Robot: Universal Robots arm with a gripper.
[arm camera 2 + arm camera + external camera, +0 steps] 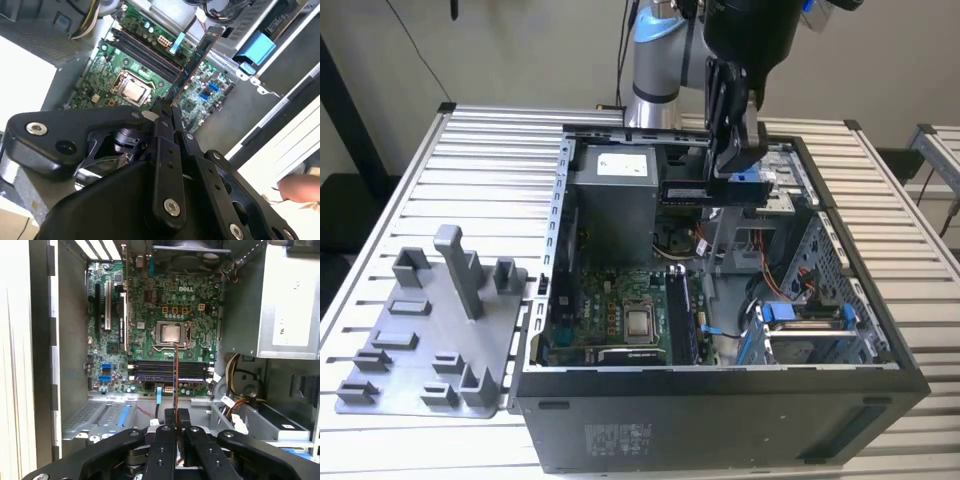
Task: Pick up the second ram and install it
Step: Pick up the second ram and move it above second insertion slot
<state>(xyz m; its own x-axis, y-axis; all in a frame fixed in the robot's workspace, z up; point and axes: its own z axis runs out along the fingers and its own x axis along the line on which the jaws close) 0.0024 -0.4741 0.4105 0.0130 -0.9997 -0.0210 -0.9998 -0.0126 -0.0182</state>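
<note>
My gripper (727,176) hangs over the open computer case, shut on the second ram (692,192), a thin dark stick held level above the green motherboard (605,310). In both wrist views the stick juts out from between the fingers, along its length (197,57) in the second and edge-on (175,372) in the first. The gripper (165,109) (177,416) clamps it around its middle. The long black memory slots (167,369) (145,50) lie below it on the board, beside the bare processor (170,333).
A grey plastic tray (430,340) with upright posts lies on the slatted table at the exterior view's left. Inside the case stand a grey power supply (612,200), loose cables and a blue-clipped drive cage (805,320). Part of a hand (300,187) shows outside the case.
</note>
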